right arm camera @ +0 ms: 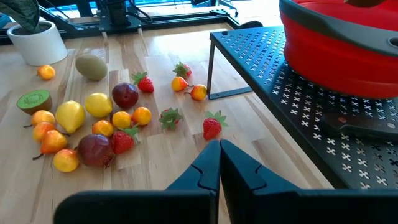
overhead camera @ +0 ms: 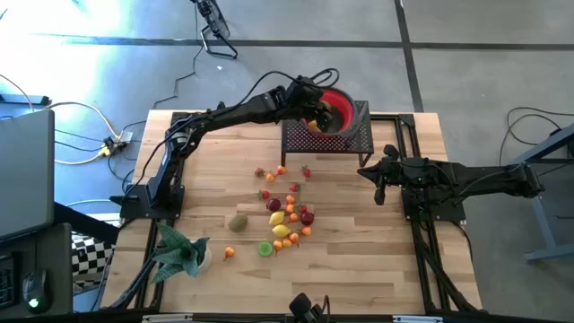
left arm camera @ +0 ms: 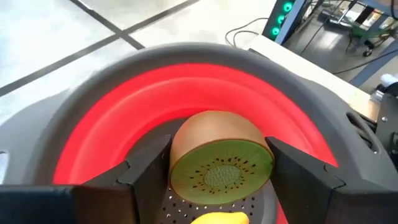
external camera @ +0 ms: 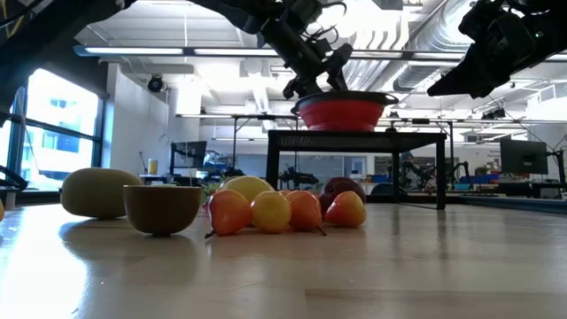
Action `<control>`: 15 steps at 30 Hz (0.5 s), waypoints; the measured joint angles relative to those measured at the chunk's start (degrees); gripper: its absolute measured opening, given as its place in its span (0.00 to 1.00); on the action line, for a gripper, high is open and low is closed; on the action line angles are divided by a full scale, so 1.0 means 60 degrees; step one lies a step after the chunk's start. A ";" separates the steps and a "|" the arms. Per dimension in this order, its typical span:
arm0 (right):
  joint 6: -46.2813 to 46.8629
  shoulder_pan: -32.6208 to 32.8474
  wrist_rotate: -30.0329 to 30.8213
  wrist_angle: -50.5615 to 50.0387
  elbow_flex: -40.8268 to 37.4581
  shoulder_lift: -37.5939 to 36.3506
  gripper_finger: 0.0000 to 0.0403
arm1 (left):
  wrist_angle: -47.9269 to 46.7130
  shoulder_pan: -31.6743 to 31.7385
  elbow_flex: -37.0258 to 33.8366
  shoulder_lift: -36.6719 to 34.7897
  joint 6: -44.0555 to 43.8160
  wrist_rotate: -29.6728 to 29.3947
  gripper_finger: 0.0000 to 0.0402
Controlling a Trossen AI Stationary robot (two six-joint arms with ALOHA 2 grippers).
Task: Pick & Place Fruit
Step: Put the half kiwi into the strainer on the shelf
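A red bowl (overhead camera: 341,108) with a grey rim stands on a black mesh stand (overhead camera: 359,142) at the table's far side. My left gripper (left arm camera: 221,171) hangs over the bowl's inside, shut on a kiwi half (left arm camera: 217,149) with brown skin and a green cut face. Something yellow (left arm camera: 217,218) lies in the bowl below it. Several small fruits (overhead camera: 287,211), among them lemons, strawberries, plums and little oranges, lie loose on the wooden table's middle. My right gripper (right arm camera: 219,155) waits shut above the table's right side, touching nothing. My left gripper pinches the kiwi half by its rounded brown sides (left arm camera: 177,146), one dark finger (left arm camera: 149,171) on each side. The fingers slant down into the bowl from the table's left. The kiwi half hangs clear above the bowl's floor, its cut face turned back toward the wrist.
A green plant in a white pot (overhead camera: 184,254) stands at the near left corner. A whole kiwi (overhead camera: 238,222) and a second kiwi half (overhead camera: 265,248) lie near the fruit pile. Bare wood lies near the front edge and on the right.
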 joint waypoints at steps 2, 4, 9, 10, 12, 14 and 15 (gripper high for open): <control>0.0000 -0.0002 0.0000 0.0000 0.0002 0.0001 0.01 | 0.0023 0.0000 0.0000 0.0000 0.0000 0.0000 0.60; 0.0000 -0.0004 0.0004 0.0000 0.0002 0.0002 0.01 | 0.0013 0.0000 0.0000 0.0000 0.0000 0.0001 0.60; 0.0000 -0.0004 0.0002 0.0000 0.0000 0.0000 0.01 | 0.0006 0.0000 0.0000 0.0000 -0.0041 0.0004 0.60; 0.0000 -0.0004 0.0000 0.0000 0.0002 0.0000 0.01 | -0.0006 0.0000 0.0000 0.0000 -0.0166 0.0007 0.60; 0.0000 -0.0004 0.0001 0.0000 -0.0001 0.0003 0.01 | -0.0007 0.0000 0.0000 0.0000 -0.0549 0.0021 0.60; 0.0000 -0.0002 0.0002 0.0000 0.0002 0.0000 0.01 | -0.0007 0.0000 0.0000 0.0000 -0.0630 0.0036 0.60; 0.0000 0.0000 0.0004 0.0000 0.0002 0.0000 0.01 | -0.0011 0.0000 0.0000 0.0000 -0.0605 0.0036 0.60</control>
